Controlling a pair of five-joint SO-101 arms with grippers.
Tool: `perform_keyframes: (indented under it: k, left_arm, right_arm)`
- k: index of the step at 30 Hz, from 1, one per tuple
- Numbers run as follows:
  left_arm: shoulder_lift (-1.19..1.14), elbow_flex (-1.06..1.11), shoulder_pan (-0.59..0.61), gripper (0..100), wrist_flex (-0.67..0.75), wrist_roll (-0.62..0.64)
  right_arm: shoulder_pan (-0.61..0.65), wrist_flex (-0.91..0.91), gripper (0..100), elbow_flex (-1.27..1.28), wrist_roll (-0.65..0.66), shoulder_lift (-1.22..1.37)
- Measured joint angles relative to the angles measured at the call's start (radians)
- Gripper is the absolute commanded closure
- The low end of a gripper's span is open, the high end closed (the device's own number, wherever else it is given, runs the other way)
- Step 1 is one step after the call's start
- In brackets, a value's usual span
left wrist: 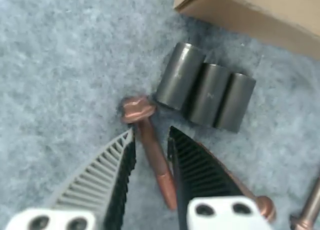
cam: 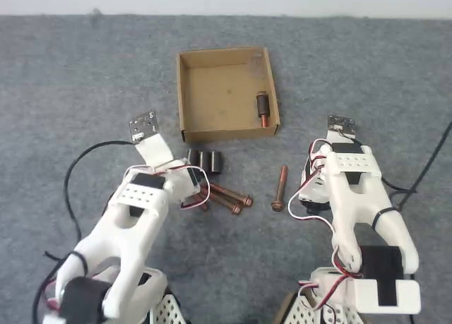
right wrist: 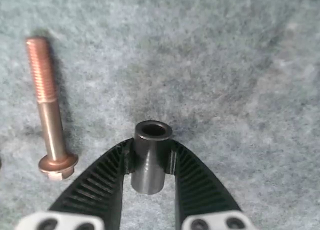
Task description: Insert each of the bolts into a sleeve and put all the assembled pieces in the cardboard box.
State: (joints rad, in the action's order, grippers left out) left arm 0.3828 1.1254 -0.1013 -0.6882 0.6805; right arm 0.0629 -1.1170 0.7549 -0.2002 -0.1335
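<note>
two readings: we see left gripper parted astride bolt; right gripper clenching sleeve at 3 o'clock of loose bolt.

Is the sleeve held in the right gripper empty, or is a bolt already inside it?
Empty. The sleeve shows a dark hollow opening at its end with nothing in it; a bolt lies apart beside it.

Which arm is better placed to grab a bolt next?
Left. The left pincer is open and straddles a bolt, while the right pincer is shut on a sleeve.
</note>
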Motion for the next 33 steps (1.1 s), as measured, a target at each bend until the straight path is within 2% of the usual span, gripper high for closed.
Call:
perform_keyframes:
  k: [7,20,25,33]
  left_arm:
    - [-0.170,-0.135,0.005,90,-0.061,0.037]
    - [-0.199,-0.181,0.008,90,-0.109,0.040]
    - [-0.199,-0.183,0.008,99,-0.112,0.040]
    - [-0.272,-0.255,0.008,87,-0.157,0.040]
  right_arm:
    - [0.000,0.000,99.1,0.000,0.000,0.000]
    - [0.000,0.000,99.1,0.000,0.000,0.000]
    - [0.000,0.000,99.1,0.000,0.000,0.000]
    - [0.000,0.000,99.1,0.000,0.000,0.000]
